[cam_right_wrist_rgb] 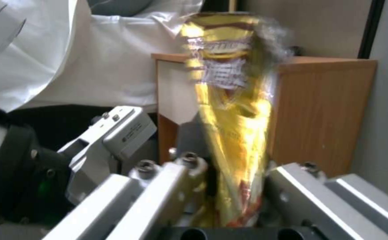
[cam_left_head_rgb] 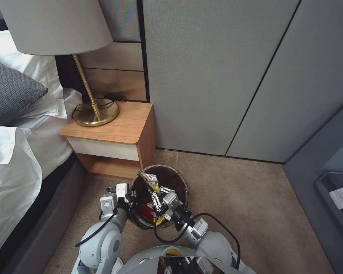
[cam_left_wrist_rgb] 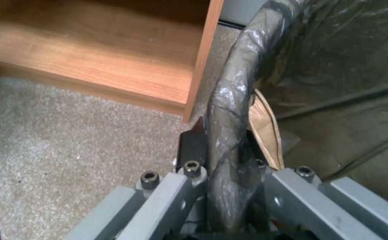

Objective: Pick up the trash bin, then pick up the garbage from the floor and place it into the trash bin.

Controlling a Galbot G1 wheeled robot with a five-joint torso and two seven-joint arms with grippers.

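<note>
The trash bin (cam_left_head_rgb: 174,172), with a dark liner bag over its rim, hangs just above the carpet in front of me. My left gripper (cam_left_head_rgb: 132,195) is shut on its near left rim. The left wrist view shows the bag-covered rim (cam_left_wrist_rgb: 229,100) clamped by that gripper (cam_left_wrist_rgb: 222,146). My right gripper (cam_left_head_rgb: 154,193) hovers over the bin's mouth, shut on a yellow snack wrapper (cam_left_head_rgb: 148,178) that sticks up from it. In the right wrist view the wrapper (cam_right_wrist_rgb: 229,100) stands in that gripper (cam_right_wrist_rgb: 225,163). Red and yellow garbage (cam_left_head_rgb: 148,210) lies inside the bin, along with a tan paper piece (cam_left_wrist_rgb: 265,128).
A wooden nightstand (cam_left_head_rgb: 114,133) with a brass lamp (cam_left_head_rgb: 95,112) stands just behind the bin. The bed (cam_left_head_rgb: 15,160) runs along the left. Grey wall panels (cam_left_head_rgb: 217,76) close the back, and a grey cabinet (cam_left_head_rgb: 324,167) is at the right. Bare carpet (cam_left_head_rgb: 247,201) lies right of the bin.
</note>
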